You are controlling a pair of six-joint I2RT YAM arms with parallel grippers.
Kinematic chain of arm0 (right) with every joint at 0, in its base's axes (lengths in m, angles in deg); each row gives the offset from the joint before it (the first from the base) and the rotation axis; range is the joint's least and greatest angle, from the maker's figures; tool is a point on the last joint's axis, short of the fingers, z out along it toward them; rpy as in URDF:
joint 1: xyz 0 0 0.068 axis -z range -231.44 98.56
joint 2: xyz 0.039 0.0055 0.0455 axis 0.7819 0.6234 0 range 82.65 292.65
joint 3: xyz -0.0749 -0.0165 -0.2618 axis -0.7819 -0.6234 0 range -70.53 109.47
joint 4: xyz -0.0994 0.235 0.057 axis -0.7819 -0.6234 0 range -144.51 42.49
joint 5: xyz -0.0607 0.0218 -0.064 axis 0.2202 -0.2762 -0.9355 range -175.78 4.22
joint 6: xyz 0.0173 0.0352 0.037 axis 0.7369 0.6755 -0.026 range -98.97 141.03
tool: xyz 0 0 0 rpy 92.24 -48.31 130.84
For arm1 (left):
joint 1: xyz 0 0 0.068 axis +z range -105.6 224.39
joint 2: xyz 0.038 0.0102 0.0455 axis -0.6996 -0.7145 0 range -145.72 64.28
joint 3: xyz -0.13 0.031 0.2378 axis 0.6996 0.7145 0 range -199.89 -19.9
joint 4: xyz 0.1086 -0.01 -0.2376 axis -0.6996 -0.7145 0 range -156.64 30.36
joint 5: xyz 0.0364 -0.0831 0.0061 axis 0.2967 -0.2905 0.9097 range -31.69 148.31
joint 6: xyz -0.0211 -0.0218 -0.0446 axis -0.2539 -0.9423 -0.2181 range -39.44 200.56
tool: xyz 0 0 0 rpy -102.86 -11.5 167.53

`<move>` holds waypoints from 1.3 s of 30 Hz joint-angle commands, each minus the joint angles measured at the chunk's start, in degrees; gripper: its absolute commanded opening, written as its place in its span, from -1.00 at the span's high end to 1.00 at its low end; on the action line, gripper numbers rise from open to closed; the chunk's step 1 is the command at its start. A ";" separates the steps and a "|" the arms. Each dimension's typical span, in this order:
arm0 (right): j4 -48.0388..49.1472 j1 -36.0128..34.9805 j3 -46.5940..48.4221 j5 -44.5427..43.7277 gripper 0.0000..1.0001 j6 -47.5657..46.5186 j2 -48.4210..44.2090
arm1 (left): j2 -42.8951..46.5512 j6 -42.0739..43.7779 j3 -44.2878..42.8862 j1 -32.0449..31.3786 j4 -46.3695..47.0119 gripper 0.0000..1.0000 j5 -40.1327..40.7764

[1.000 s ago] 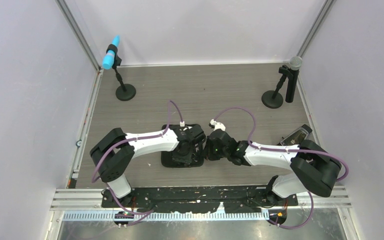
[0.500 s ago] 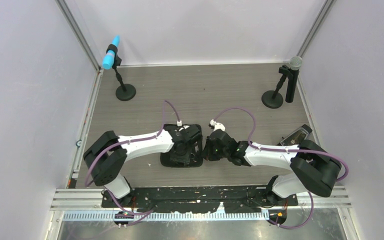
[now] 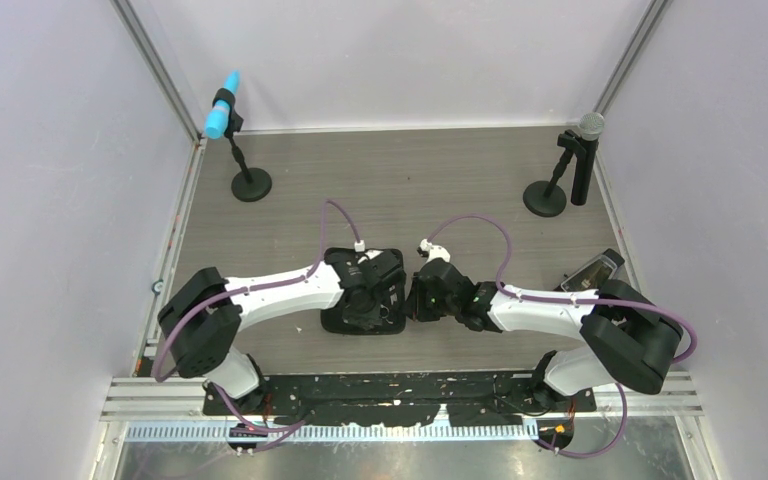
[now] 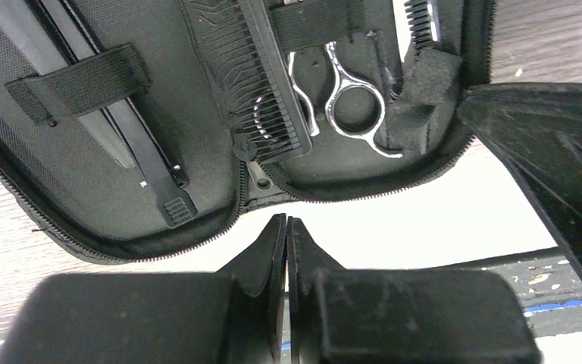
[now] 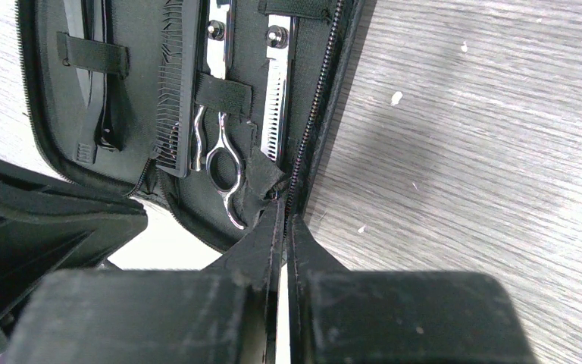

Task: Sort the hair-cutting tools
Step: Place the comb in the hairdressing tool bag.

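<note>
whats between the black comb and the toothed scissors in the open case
The other silver scissors, held under an elastic strap in the case, seen in the right wrist view.

My top camera looks steeply down from above and behind the bases, over the whole table point(image 3: 400, 190); each wrist camera rides close behind its own fingers, left gripper point(image 4: 286, 225) and right gripper point(image 5: 282, 216), angled in from opposite sides; all three share the case point(image 4: 53, 167).
</note>
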 commanded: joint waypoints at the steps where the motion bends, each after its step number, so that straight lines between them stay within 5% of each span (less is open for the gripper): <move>1: 2.16 0.02 -0.18 0.02 0.88 -0.46 -0.95 | -1.25 -1.28 -0.64 -0.06 -1.00 0.93 2.50; 20: 2.53 0.02 -0.23 0.31 0.89 -0.50 -0.89 | -5.89 -0.16 -0.19 2.39 1.78 0.54 2.39; 39: 2.70 0.04 -0.43 0.38 0.90 -0.44 -1.25 | -11.09 0.36 -1.93 2.76 1.63 0.43 0.40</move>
